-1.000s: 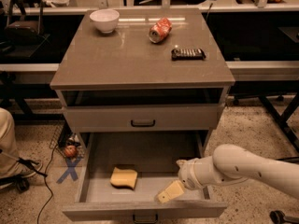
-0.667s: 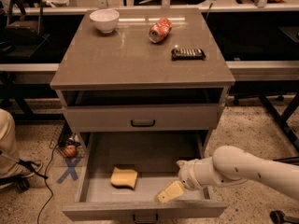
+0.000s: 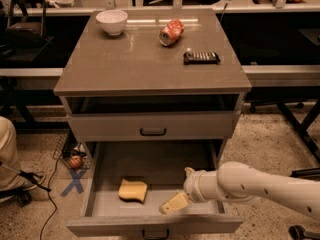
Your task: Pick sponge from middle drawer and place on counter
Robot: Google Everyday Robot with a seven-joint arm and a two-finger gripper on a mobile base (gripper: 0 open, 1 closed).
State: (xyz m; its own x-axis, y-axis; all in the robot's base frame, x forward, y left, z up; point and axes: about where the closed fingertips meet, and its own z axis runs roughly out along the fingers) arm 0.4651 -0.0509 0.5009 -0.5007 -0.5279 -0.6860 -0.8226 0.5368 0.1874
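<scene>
The pale yellow sponge lies on the grey floor of the open middle drawer, left of centre near its front. My gripper is inside the drawer, to the right of the sponge and apart from it, with its pale tips pointing left and down. The white arm reaches in from the right. The grey-brown counter tops the cabinet above.
On the counter stand a white bowl, a crushed red can and a dark flat packet. A shallower shut drawer with a black handle sits above the open one. A blue X mark is on the floor at left.
The gripper has shifted very slightly within the drawer; the sponge has not moved.
</scene>
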